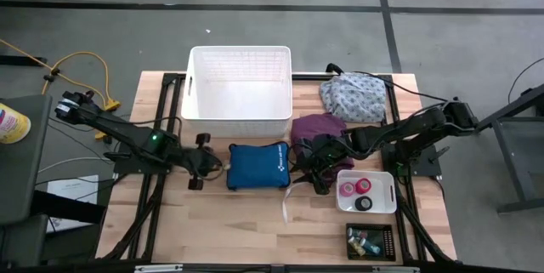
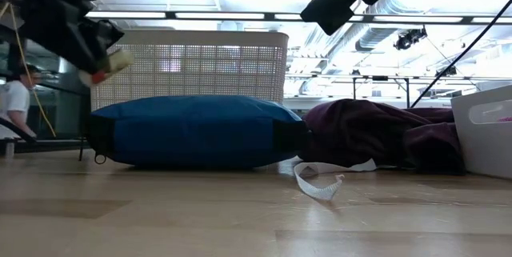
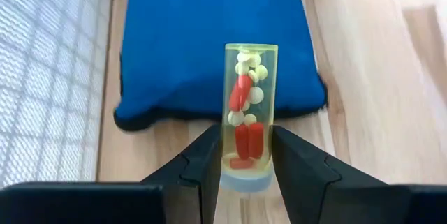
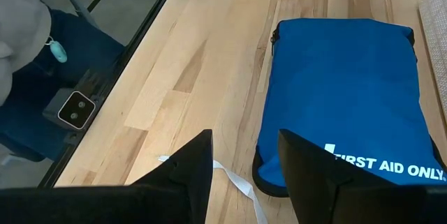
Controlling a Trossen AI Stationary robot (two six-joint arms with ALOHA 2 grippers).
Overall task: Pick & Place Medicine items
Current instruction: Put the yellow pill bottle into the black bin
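My left gripper (image 3: 246, 132) hovers just left of the blue zip pouch (image 1: 257, 167), shut on a greenish clear vial (image 3: 250, 91) filled with red capsules and white pills. In the low view the gripper (image 2: 96, 57) hangs above the table. My right gripper (image 4: 244, 140) is open above the wood at the pouch's right end (image 1: 319, 179), with nothing between its fingers. A pink roll (image 1: 348, 190), a red roll (image 1: 365, 184) and a black roll (image 1: 364, 204) lie in a small white tray (image 1: 389, 195). My left gripper pinches the vial between its two fingers (image 3: 202, 161) at the capped end (image 3: 244, 155), just above the pale blue cap. The fingers come from the table's left, along the vial. The vial sticks out ahead of them toward the pouch, lifted clear of the table.
A white mesh basket (image 1: 240, 90) stands behind the pouch. Purple cloth (image 1: 319, 127) and floral cloth (image 1: 353, 99) lie at the far right. A black tray (image 1: 387, 241) with small items sits at the near right corner. A white strap (image 2: 320, 183) lies before the pouch.
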